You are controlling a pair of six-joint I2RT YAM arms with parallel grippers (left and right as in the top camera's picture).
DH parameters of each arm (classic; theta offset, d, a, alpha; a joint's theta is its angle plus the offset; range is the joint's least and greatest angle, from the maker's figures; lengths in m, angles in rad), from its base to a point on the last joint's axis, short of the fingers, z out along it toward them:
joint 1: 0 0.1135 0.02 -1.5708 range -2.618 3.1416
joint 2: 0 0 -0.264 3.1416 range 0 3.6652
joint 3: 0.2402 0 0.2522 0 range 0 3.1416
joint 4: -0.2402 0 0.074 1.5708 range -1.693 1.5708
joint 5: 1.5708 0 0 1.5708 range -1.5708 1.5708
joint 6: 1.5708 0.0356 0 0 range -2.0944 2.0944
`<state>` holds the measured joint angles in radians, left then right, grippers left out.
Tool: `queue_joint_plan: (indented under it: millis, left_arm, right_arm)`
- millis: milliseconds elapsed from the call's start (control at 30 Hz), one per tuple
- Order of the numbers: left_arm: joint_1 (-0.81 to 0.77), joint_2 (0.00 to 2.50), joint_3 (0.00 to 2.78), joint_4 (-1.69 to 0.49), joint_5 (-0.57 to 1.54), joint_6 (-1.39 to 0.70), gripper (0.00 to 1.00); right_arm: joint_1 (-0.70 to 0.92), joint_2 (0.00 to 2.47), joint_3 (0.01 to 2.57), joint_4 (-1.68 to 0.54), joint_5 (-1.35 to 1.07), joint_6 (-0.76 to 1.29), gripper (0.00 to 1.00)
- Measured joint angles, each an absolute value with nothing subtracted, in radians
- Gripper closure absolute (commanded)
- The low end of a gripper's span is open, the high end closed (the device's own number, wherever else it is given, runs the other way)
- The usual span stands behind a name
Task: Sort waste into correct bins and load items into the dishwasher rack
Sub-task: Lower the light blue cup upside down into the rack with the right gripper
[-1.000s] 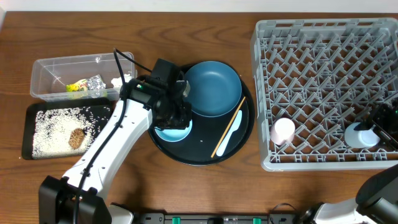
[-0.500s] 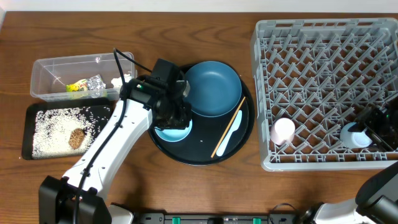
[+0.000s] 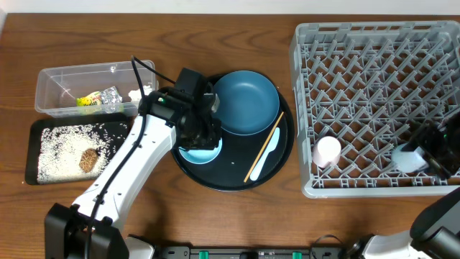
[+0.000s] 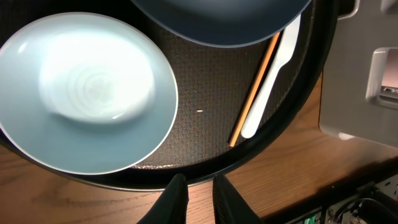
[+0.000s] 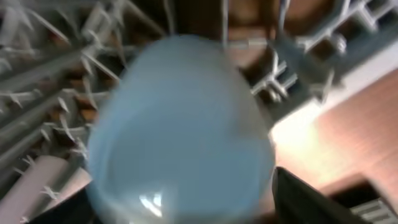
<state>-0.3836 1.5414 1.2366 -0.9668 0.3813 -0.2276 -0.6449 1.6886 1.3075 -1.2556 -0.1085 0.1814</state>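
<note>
Front-right of rack (image 3: 374,43): right gripper (image 3: 425,152) low over the lattice, blue cup (image 5: 180,124) right at its fingers.
Step in hand: loading the blue cup; judged to be at the set-down point.
Right gripper state: wrist view blurred, cup fills it; one dark finger shows at the cup's lower right. Gripped or let go, cannot tell.
Cup vs tool: cup touching or just beside the fingers, on the side toward the pink cup (image 3: 327,151), among pegs near the rack's front wall. Upright or tipped, cannot tell.
Pink cup: front-left corner of rack, well apart from blue cup.
Left gripper (image 4: 198,193): fingers nearly together, narrow slit, nothing between them; tips at the rim of the round tray (image 4: 205,81).
Bowl (image 4: 87,93) vs left tool: on the round tray, near the fingertips, not touched as far as seen.
Left to load: bowl, plate (image 3: 246,101), chopstick (image 4: 255,93), knife (image 4: 273,74), all on the round tray; chopstick and knife side by side, upper ends at the plate's edge.
Waste: looks sorted; wrapper (image 3: 90,101) and foil (image 3: 109,95) in tub (image 3: 50,79), rice (image 3: 61,144) and scrap (image 3: 89,158) on flat tray (image 3: 31,151).
Next move calls for: right fingers coming clear of the cup without knocking it off the pegs, then a straight lift. Left must widen before it can take the bowl's rim.
</note>
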Motion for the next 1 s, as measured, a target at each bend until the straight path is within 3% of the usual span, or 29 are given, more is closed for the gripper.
queue_joint_plan:
  millis: [333,500,567,600,633,700,767,1000]
  left_arm:
    - [-0.384,1.541,1.237,-0.969,0.382,-0.228,0.83]
    - [-0.384,1.541,1.237,-0.969,0.381,-0.228,0.83]
    - [-0.384,1.541,1.237,-0.969,0.381,-0.227,0.83]
    - [-0.384,1.541,1.237,-0.969,0.381,-0.227,0.83]
    - [-0.384,1.541,1.237,-0.969,0.381,-0.227,0.83]
    - [-0.384,1.541,1.237,-0.969,0.381,-0.228,0.83]
    - [-0.384,1.541,1.237,-0.969,0.382,-0.227,0.83]
    - [-0.384,1.541,1.237,-0.969,0.381,-0.227,0.83]
  right_arm:
    - [-0.645,1.698,1.515,-1.427,-0.108,0.178,0.25]
    - [-0.645,1.697,1.612,-1.485,-0.107,0.174,0.33]
    - [-0.645,1.697,1.617,-1.489,-0.108,0.169,0.4]
    - [-0.645,1.697,1.617,-1.493,-0.107,0.167,0.49]
    - [-0.645,1.697,1.617,-1.496,-0.106,0.167,0.68]
    - [-0.645,1.697,1.617,-1.505,-0.105,0.165,0.91]
    - [-0.645,1.697,1.615,-1.505,-0.107,0.165,0.99]
    - [-0.645,1.697,1.522,-1.423,-0.105,0.165,0.99]
